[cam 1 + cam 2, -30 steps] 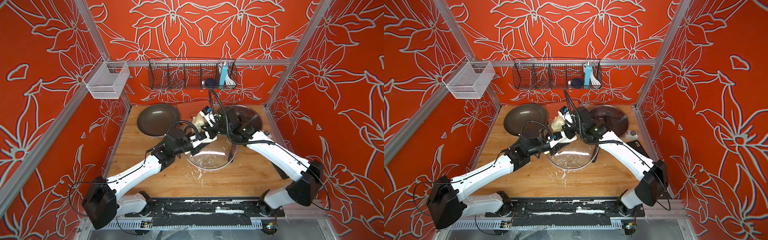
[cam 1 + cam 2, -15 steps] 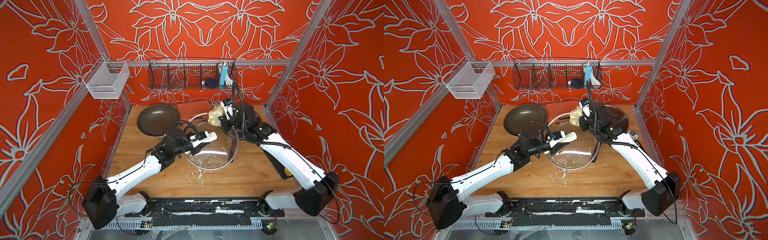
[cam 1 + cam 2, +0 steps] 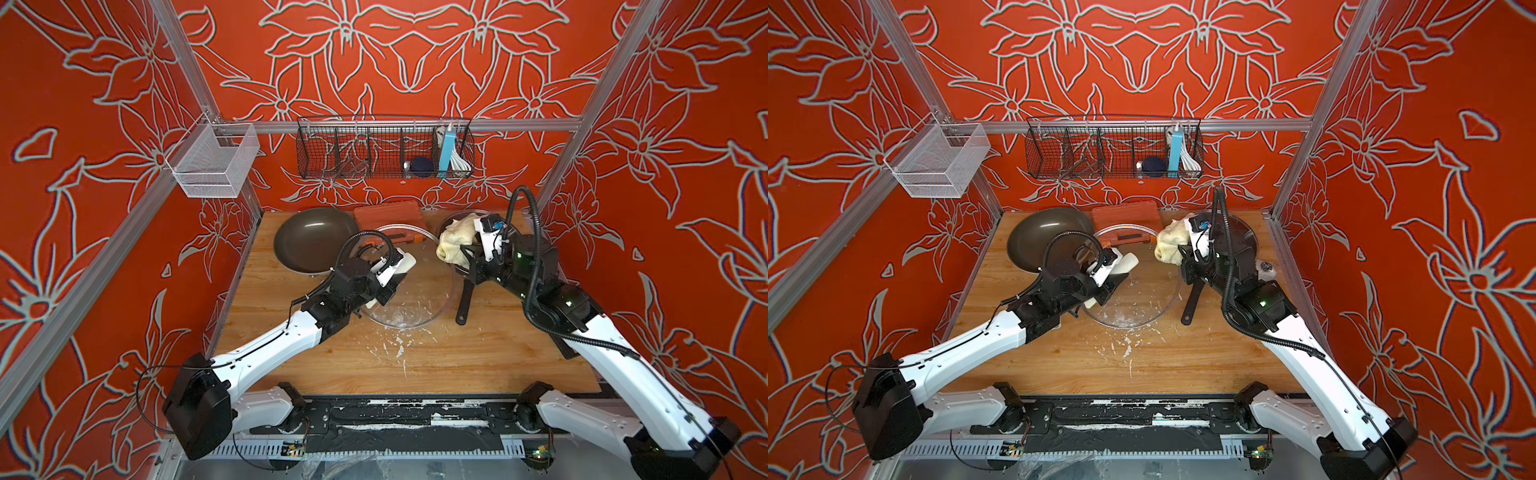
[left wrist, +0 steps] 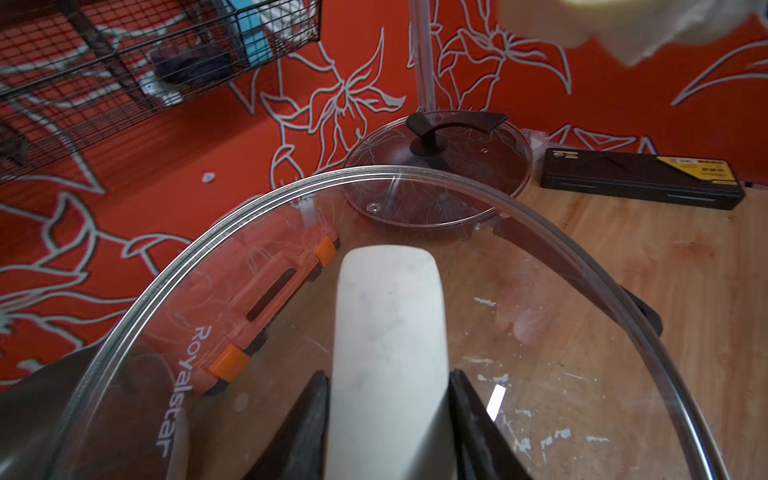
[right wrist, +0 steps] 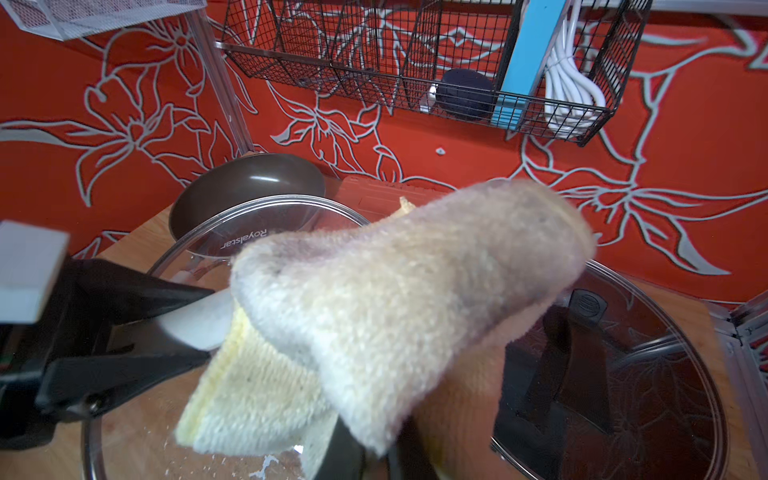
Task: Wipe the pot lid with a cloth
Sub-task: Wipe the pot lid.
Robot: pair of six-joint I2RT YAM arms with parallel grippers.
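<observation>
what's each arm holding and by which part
Left gripper: clear glass pot lid, by its cream handle; right gripper: stained cream towel cloth, bunched up, exact spot hidden.

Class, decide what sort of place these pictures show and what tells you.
Probably a robot test cell dressed as a kitchen: left arm and right arm at a wooden tabletop, floral panels on an aluminium frame, a frying pan and glass pot lid.

The wooden tabletop [image 3: 478, 357] holds a brown pan [image 3: 309, 237], an orange case [image 3: 388, 212], a lidded pan [image 4: 469, 178], a black box [image 4: 640, 178] and white flecks [image 3: 399, 345].
</observation>
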